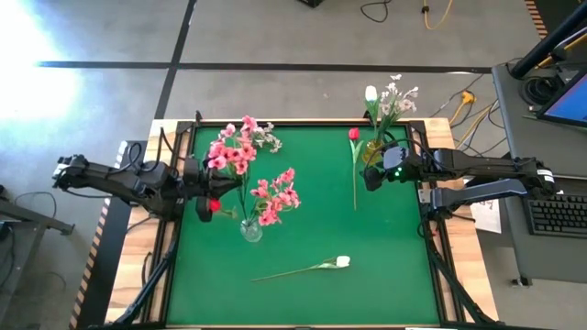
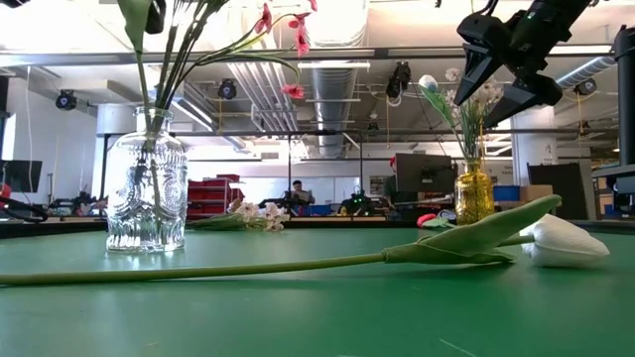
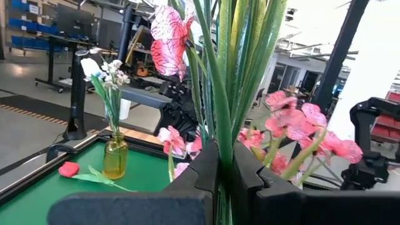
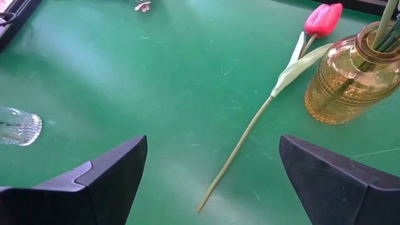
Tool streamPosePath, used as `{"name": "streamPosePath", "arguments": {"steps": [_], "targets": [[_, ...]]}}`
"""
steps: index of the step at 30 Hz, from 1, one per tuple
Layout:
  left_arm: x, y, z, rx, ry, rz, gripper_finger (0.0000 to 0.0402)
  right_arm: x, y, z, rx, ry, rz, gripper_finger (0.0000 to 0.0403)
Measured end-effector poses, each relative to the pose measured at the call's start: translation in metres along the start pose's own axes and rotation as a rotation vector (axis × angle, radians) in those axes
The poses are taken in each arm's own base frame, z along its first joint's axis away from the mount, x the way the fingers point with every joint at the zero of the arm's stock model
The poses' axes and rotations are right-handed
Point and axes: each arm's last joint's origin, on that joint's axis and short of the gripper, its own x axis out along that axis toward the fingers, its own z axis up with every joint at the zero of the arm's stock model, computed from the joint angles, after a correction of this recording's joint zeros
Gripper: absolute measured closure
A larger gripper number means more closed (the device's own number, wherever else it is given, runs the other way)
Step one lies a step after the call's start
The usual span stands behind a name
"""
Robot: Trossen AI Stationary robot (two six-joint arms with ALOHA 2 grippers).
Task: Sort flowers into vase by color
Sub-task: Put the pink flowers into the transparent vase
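My left jaws (image 1: 204, 189) are clamped narrow on a bunch of green stems (image 3: 225, 94) that carry pink blossoms (image 1: 231, 149). I hold the bunch above the clear vase (image 1: 250, 229), with the lower ends of its stems already in the vase's mouth. In my left wrist view the stems run straight up between my two dark fingers (image 3: 194, 181), with a pink-and-white petal (image 3: 167, 32) high on them.

The clear vase stands on the green desk (image 1: 303, 302) and already holds a pink spray (image 1: 275, 197) that leans out above its rim. In the low view it shows as ribbed glass with several stems inside it.

My right jaws (image 1: 371, 176) stand wide and hold nothing. They hang above the desk well apart from the clear vase, just beside the amber vase (image 1: 373, 151), which stands near the desk's far edge and holds a white tulip (image 1: 371, 93) and small white blossoms (image 1: 400, 94).

A red tulip (image 1: 353, 134) lies flat on the desk between the clear vase and the amber vase, much nearer the amber one. Its thin stem runs toward the near edge of the desk.

Another white tulip (image 1: 342, 262) lies on the desk on the near side of the clear vase, and its stem points back toward my left arm's side. A few loose pale blossoms (image 1: 271, 139) lie near the desk's far edge, beyond the clear vase.
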Motion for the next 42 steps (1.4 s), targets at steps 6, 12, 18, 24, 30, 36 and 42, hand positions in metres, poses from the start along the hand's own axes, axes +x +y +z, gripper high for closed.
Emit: {"name": "streamPosePath", "arguments": {"steps": [6,12,18,24,30,36,42], "targets": [[0.001,-0.002,-0.002,0.003,0.010,-0.011,0.0401,0.000,0.000,0.000,0.000,0.000,0.000,0.0046],[0.000,-0.001,-0.007,0.048,0.020,-0.012,0.0401,0.000,0.000,0.000,-0.001,0.000,0.000,0.0046],[0.000,-0.003,-0.006,0.064,0.008,-0.025,0.0401,0.000,0.000,0.000,-0.002,0.000,0.000,0.0046],[-0.001,-0.005,-0.007,0.086,0.018,-0.082,0.0402,0.000,0.000,0.000,-0.002,0.000,0.000,0.0046],[0.000,-0.005,-0.008,0.106,0.027,-0.084,0.0401,0.000,0.000,0.000,-0.002,0.000,0.000,0.0046],[-0.001,-0.007,-0.009,0.134,0.038,-0.134,0.0401,0.000,0.000,0.000,-0.002,0.000,0.000,0.0046],[0.000,-0.006,-0.011,0.155,0.056,-0.131,0.0402,0.000,0.000,0.000,-0.002,0.000,0.000,0.0046]]}}
